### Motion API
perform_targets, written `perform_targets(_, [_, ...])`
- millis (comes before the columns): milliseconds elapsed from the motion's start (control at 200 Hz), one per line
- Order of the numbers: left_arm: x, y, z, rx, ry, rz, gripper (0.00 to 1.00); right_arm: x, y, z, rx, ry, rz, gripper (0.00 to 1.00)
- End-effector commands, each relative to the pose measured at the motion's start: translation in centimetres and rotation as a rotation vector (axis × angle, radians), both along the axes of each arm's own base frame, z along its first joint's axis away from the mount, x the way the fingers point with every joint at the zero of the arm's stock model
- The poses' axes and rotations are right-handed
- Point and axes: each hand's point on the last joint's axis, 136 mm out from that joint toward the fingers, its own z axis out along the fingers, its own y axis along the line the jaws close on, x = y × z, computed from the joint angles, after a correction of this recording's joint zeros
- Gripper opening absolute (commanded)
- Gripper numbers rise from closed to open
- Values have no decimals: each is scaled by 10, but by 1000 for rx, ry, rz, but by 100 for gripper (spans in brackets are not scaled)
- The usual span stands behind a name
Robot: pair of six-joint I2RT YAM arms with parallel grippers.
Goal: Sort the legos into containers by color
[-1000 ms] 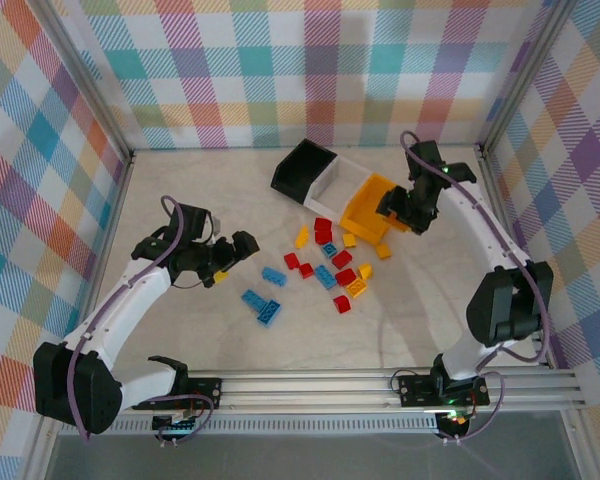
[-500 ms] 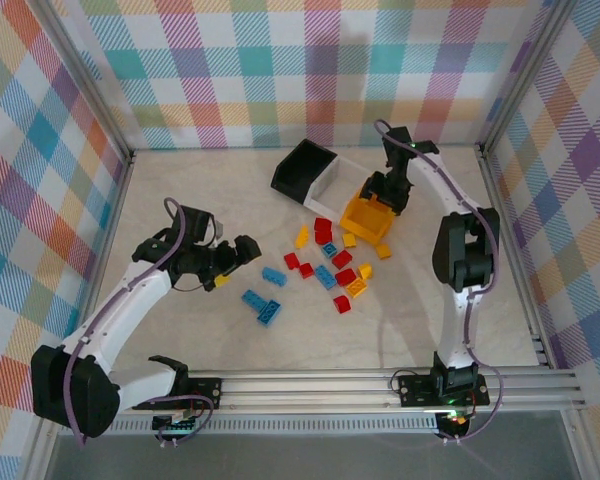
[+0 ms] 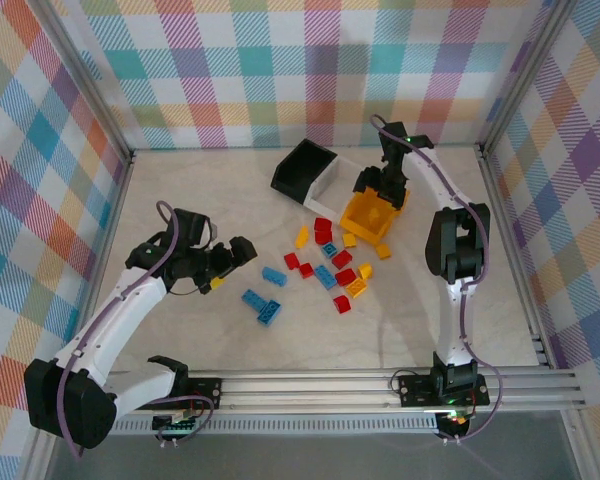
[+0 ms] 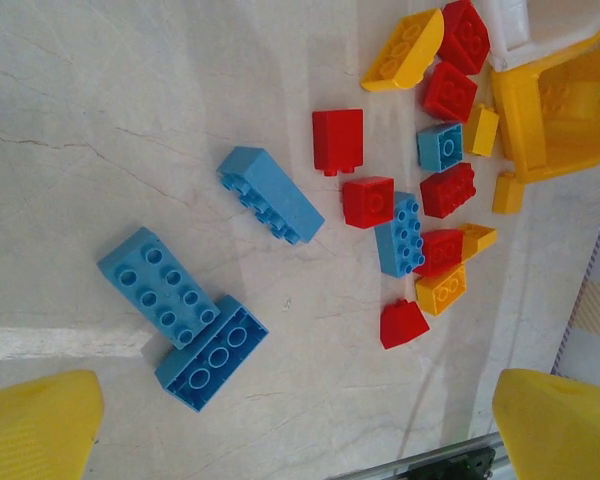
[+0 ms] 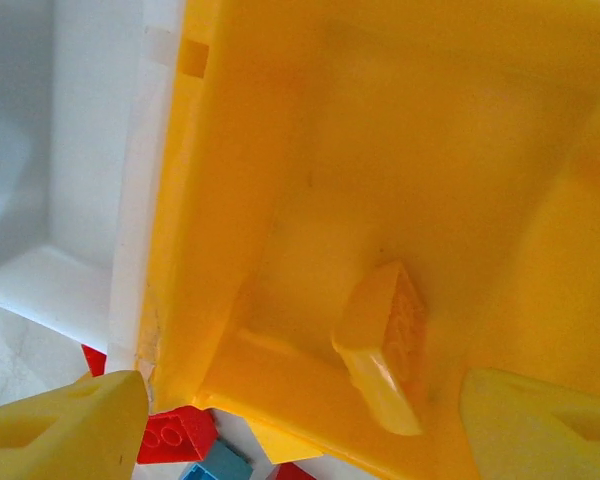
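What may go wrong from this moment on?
1. The right gripper hangs open close over the yellow bin, which sits against the white bin; a fingertip might shove both.
2. Two blue bricks lie touching below the left gripper; gripping one might push the other away.

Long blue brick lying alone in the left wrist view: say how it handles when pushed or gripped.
The blue brick looks like hard plastic: probably stiff and light. Boxy and seemingly on its side, it should slide over the smooth table, not roll. Glossy faces might slip from a loose pinch.
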Motion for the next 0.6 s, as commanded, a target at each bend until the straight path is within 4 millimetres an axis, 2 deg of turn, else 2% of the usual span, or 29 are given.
perform_targets(0, [-4, 1, -3, -6, 10, 27, 100, -10, -2, 22, 10, -5, 23, 82])
perform_targets(135, [0, -3, -4, -13, 1, 15, 100, -42, -4, 44, 24, -25, 24, 81])
perform_targets(255, [4, -15, -9, -13, 5, -26, 100, -94, -11, 39, 26, 16, 34, 78])
perform_targets(355, [9, -32, -13, -4, 11, -80, 100, -143, -6, 20, 37, 77, 101, 76])
perform_targets(445, [13, -50, -15, 12, 10, -139, 100, -177, 1, 2, 29, 118, 187, 75])
perform_targets(520, [15, -63, -17, 23, 10, -180, 100, -193, 5, -12, 4, 154, 260, 74])
perform_targets(595, [17, -75, -18, 20, 12, -209, 100, -199, 10, -24, -22, 177, 319, 72])
